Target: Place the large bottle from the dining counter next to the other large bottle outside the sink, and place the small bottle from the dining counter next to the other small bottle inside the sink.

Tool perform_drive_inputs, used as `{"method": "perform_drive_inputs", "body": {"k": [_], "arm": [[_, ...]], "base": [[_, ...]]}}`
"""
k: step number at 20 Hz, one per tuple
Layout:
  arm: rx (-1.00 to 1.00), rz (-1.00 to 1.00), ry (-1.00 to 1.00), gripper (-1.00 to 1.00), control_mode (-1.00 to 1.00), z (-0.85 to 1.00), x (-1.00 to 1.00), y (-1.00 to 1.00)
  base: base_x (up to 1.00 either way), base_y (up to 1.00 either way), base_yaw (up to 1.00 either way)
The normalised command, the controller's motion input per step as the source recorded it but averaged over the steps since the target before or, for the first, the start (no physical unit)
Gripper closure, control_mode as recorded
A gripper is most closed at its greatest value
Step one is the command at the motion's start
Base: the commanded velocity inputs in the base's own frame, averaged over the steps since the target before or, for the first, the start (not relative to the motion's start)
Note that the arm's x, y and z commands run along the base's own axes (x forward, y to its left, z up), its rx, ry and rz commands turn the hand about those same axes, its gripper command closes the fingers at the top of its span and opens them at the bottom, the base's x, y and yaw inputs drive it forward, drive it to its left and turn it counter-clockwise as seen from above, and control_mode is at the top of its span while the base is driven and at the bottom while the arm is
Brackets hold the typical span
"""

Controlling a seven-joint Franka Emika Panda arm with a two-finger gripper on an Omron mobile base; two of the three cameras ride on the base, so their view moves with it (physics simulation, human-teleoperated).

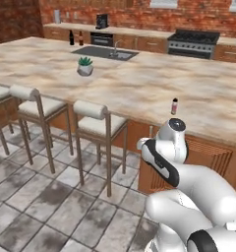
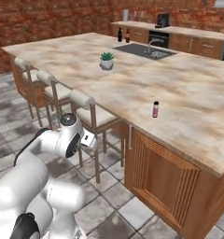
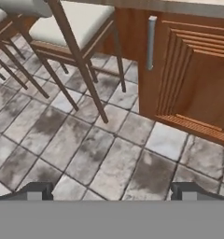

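Note:
The small bottle (image 1: 174,106) (image 2: 155,109), pinkish with a dark cap, stands upright near the front edge of the dining counter (image 1: 139,83) (image 2: 188,93). The grey sink (image 1: 107,52) (image 2: 146,50) with its faucet lies at the counter's far side. Its inside is too far off to make out, so the other small bottle is hidden. A tall near-black large bottle (image 1: 71,37) (image 2: 119,34) stands beyond the sink, with a brownish bottle (image 1: 81,38) (image 2: 128,35) beside it. My gripper (image 3: 111,193) hangs open and empty over the floor tiles, below and in front of the counter edge.
A potted plant (image 1: 84,66) (image 2: 106,61) sits mid-counter. Several stools (image 1: 98,120) (image 2: 88,105) line the counter's front, left of my arm. A wooden cabinet door with a metal handle (image 3: 151,42) faces the gripper. Stove and counters line the brick back wall.

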Motion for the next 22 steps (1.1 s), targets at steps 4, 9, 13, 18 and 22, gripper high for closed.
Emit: {"method": "perform_drive_inputs", "body": {"k": [4,9,13,18,22], "arm": [[0.00,0.00,0.00,-1.00,1.00,0.00,0.00,0.00],[0.00,0.00,0.00,-1.00,1.00,0.00,0.00,0.00],[0.00,0.00,0.00,-1.00,1.00,0.00,0.00,0.00],[0.00,0.00,0.00,-1.00,1.00,0.00,0.00,0.00],[0.00,0.00,0.00,-1.00,1.00,0.00,0.00,0.00]], "base": [[-0.06,0.41,-0.52],[0.00,0.40,-0.53],[0.01,0.41,-0.44],[0.00,0.55,-0.34],[0.00,0.52,-0.14]]}}
